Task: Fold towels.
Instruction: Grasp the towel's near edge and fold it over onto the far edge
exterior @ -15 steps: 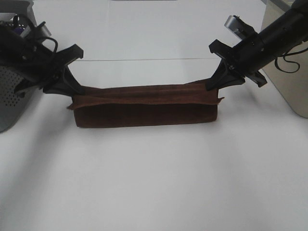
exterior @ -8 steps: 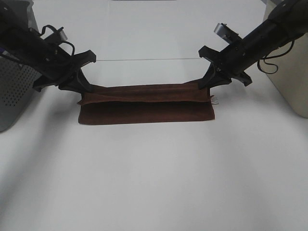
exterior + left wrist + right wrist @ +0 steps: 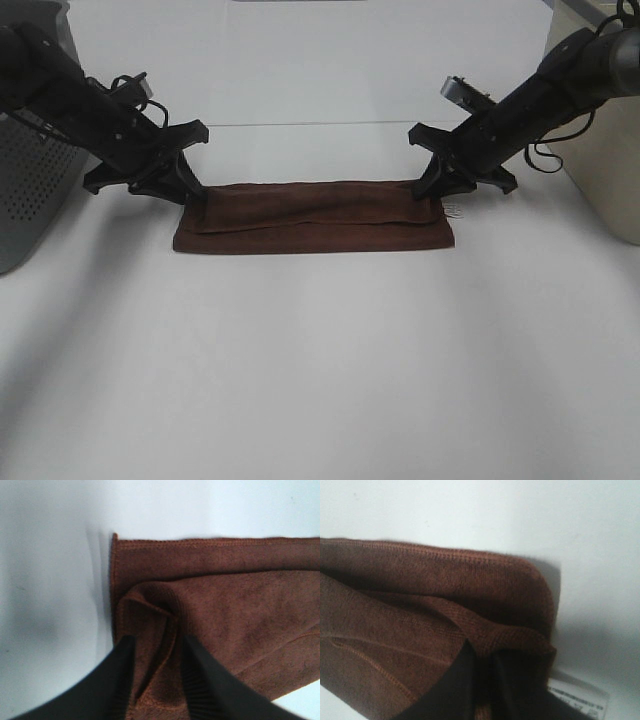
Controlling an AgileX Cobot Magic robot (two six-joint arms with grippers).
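Plush reddish-brown fabric lies flat near the middle of the white table [image 3: 320, 380]: the towel [image 3: 315, 215], folded into a long, narrow band running from one arm to the other. A narrower upper layer rests on a wider lower one, so a strip of the bottom layer shows along the near edge. The pile looks soft and short, and a stitched hem runs along the borders.

The left gripper [image 3: 190, 190] meets the band's left end, low at the table. In the left wrist view its two black, finely ribbed fingers [image 3: 115, 680] stand spread apart, with a loose, rounded ridge of cloth rising between them; the fabric does not look squeezed. Beyond the ridge the corner of the lower layer lies flat, its hem a neat line of stitches.

The right gripper [image 3: 428, 190] sits at the opposite end. In the right wrist view its dark jaws stand nearly together, only a thin slit between them, pinching a thick hemmed fold of the towel that curls over their tips. A small white tag [image 3: 580, 697] with faint print pokes out from under that corner onto the table.

A grey perforated bin [image 3: 25, 200] stands at the left edge and a beige box [image 3: 600, 150] at the right, both apart from the cloth.
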